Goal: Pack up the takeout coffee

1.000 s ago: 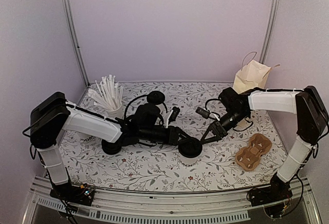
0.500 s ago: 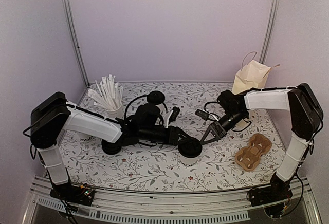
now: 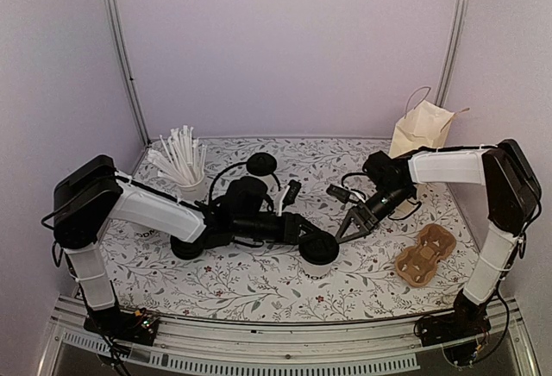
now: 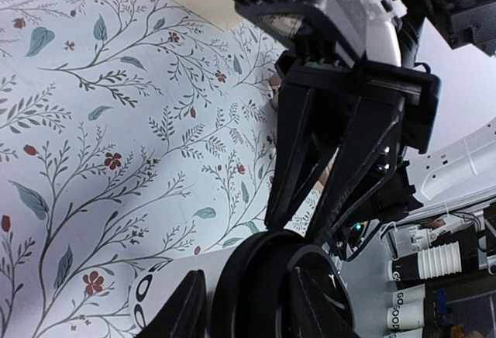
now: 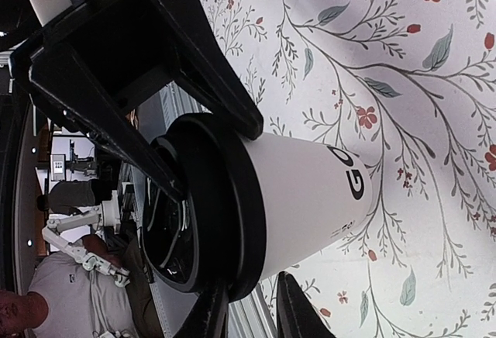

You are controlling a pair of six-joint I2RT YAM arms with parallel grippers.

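Note:
The takeout coffee (image 3: 319, 249), a white cup with dark lettering and a black lid, stands on the flowered cloth at centre. My left gripper (image 3: 304, 236) reaches it from the left, turned on its side. In the left wrist view (image 4: 246, 295) one finger lies over the lid top and the other against the cup wall under the rim, closed on the lid (image 4: 263, 284). My right gripper (image 3: 348, 228) is mostly closed, its fingers astride the lid's rim, just right of the cup. The right wrist view shows the cup (image 5: 310, 191) close ahead of its fingertips (image 5: 249, 303).
A paper bag (image 3: 423, 130) stands at the back right. A brown cardboard cup carrier (image 3: 425, 255) lies front right. A cup of white sticks (image 3: 183, 167) stands back left. Loose black lids lie behind (image 3: 261, 164) and to the left (image 3: 185, 247).
My right gripper has turned a little. The left arm and the cup have stayed in place.

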